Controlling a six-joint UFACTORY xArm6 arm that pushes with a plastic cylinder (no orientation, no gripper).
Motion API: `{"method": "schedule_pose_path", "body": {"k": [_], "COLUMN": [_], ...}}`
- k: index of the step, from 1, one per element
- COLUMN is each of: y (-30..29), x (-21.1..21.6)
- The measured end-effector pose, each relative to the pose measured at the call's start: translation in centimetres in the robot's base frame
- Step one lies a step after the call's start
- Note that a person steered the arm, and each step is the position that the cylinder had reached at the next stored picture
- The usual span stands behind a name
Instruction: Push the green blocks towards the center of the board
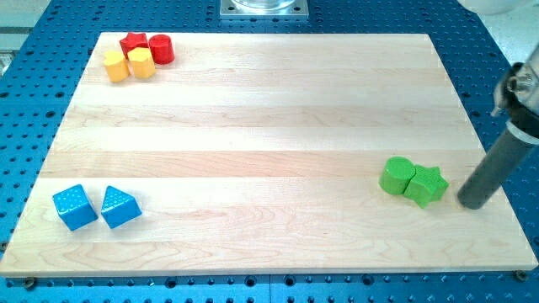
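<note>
Two green blocks sit together at the view's right, below the middle of the wooden board (269,126): a round green cylinder (395,176) and a green star (427,185) touching its right side. My tip (472,203) rests on the board just right of the green star, a small gap apart from it. The dark rod slants up to the view's right edge.
At the top left stand a red star (132,43), a red cylinder (161,49) and two yellow blocks (116,65) (141,62), clustered. At the bottom left lie a blue cube (74,207) and a blue triangular block (120,207).
</note>
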State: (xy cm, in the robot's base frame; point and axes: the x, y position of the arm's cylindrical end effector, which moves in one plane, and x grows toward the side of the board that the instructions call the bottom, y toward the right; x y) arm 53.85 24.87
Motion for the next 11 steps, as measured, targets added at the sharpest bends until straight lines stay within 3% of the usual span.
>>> {"method": "schedule_pose_path", "body": {"k": [1,2,4,5,8,9,11], "y": [-1.1,-2.7,-4.7,-5.8,-9.1,-9.7,-11.4], "x": [-0.2,2.9,-3.7,1.0,-2.0,3.4,-7.3]}}
